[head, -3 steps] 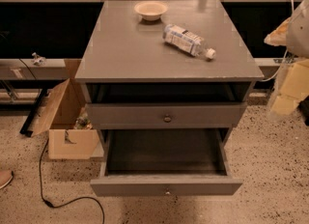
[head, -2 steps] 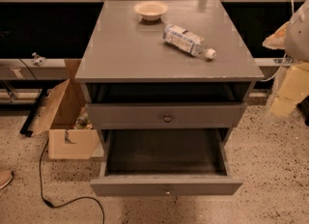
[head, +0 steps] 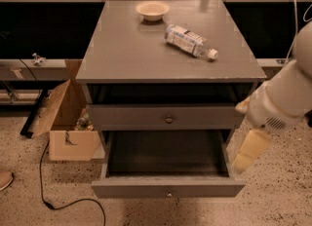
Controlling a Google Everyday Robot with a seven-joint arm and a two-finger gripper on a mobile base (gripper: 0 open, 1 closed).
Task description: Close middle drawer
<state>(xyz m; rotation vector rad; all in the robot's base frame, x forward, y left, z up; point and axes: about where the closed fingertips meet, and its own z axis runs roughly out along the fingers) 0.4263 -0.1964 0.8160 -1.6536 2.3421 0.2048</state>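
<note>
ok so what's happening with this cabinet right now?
The robot's gripper hangs at the right side of the cabinet, beside the open middle drawer. The drawer is pulled well out and looks empty; nothing is pushing on its front yet. A bowl and a bottle on its side sit on top.

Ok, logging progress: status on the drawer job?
Gripper low, at right side of grey wooden middle drawer. Drawer pulled out, looks empty. Nothing seen blocking it.

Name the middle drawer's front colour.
Grey, in the camera view; the middle drawer stands open, with the end effector at its right.
</note>
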